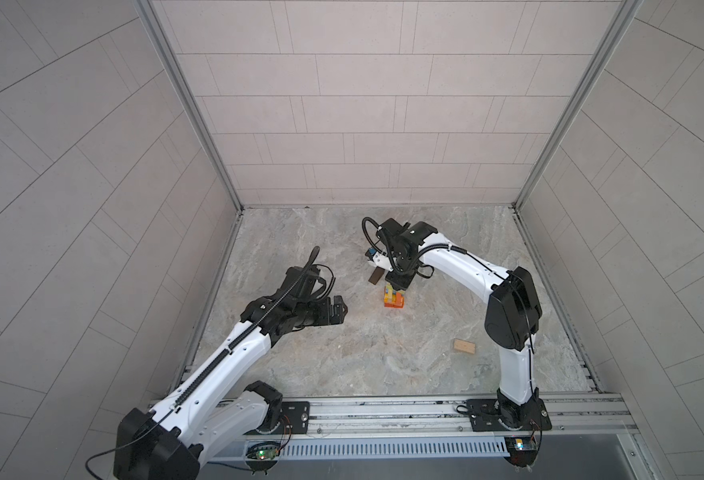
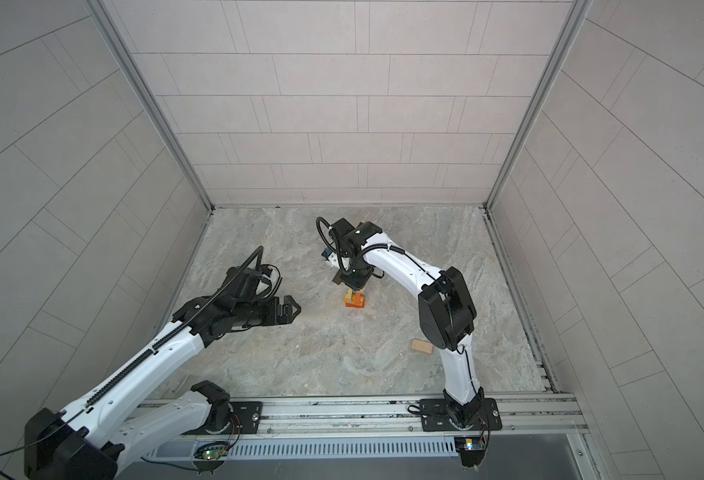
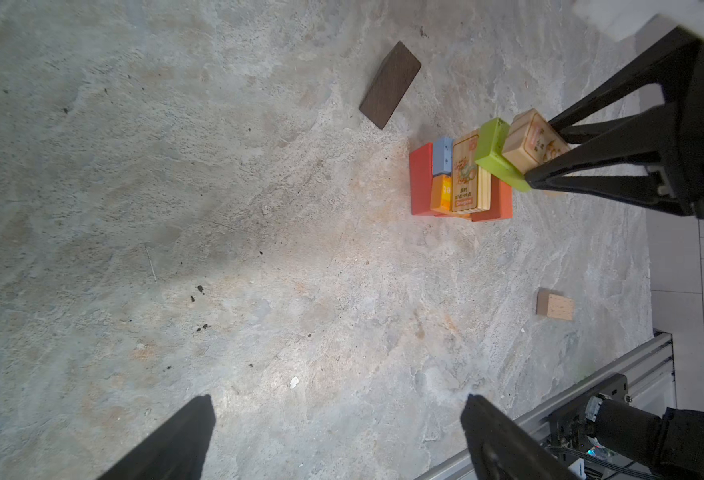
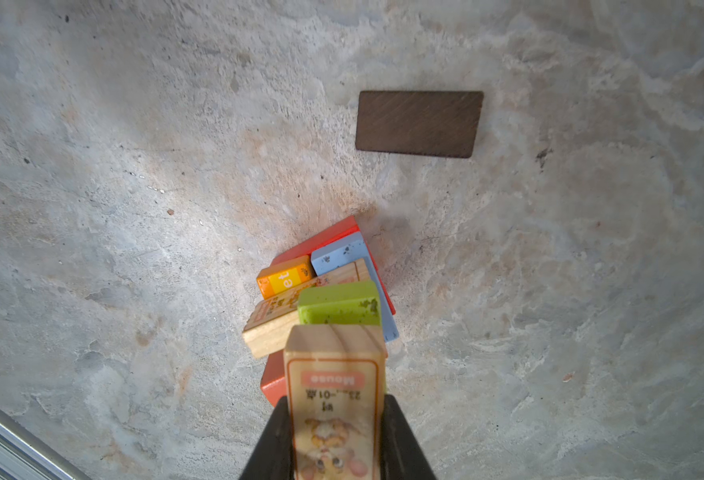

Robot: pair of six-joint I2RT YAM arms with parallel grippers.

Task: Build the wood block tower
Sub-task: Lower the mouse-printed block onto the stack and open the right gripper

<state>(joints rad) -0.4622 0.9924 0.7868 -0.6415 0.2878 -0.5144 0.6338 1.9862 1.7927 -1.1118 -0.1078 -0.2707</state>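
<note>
The tower (image 1: 393, 297) (image 2: 355, 300) stands mid-floor: red bricks at the base, orange and light blue above, a printed tan brick, then a green brick (image 4: 339, 303) (image 3: 493, 145) on top. My right gripper (image 4: 335, 399) (image 3: 538, 150) is shut on a tan brick printed with a mouse (image 4: 333, 374) (image 3: 528, 143), held right over the green brick; whether they touch I cannot tell. A dark brown brick (image 1: 376, 275) (image 4: 418, 124) lies flat just behind the tower. My left gripper (image 1: 339, 309) (image 3: 337, 401) hangs open and empty, well left of the tower.
A plain tan brick (image 1: 464, 346) (image 2: 421, 345) (image 3: 555, 305) lies on the floor at the right, near the right arm's elbow. The aluminium rail (image 1: 383, 409) with both arm bases runs along the front edge. Tiled walls close in the other three sides.
</note>
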